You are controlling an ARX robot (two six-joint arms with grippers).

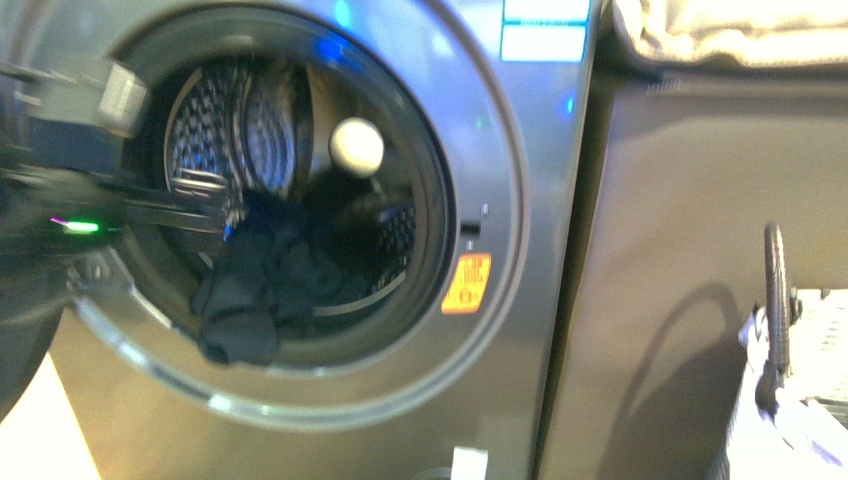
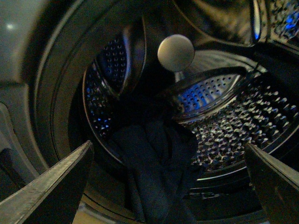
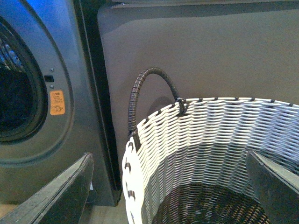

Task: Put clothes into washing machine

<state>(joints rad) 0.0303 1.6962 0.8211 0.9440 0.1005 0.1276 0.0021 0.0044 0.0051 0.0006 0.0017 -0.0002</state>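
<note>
The grey washing machine (image 1: 500, 180) fills the left of the front view, its round porthole uncovered. The dark navy clothes (image 1: 250, 285) lie bunched in the drum mouth, drooping over the lower rim. My left gripper (image 1: 212, 205), blurred, reaches into the porthole from the left. In the left wrist view this gripper (image 2: 168, 186) is open, its fingers (image 2: 51, 191) wide on either side of the clothes (image 2: 159, 172) without touching them, and the perforated drum (image 2: 233, 126) lies behind. My right gripper (image 3: 170, 191) is open and empty over the wicker basket.
A white wicker basket (image 3: 210, 135) with a dark handle (image 3: 145, 88) stands right of the machine, against a grey cabinet side (image 1: 690, 230). A pale round knob (image 1: 356, 146) sits at the drum's back. An orange sticker (image 1: 466, 283) marks the machine front. A beige cushion (image 1: 730, 30) lies on top.
</note>
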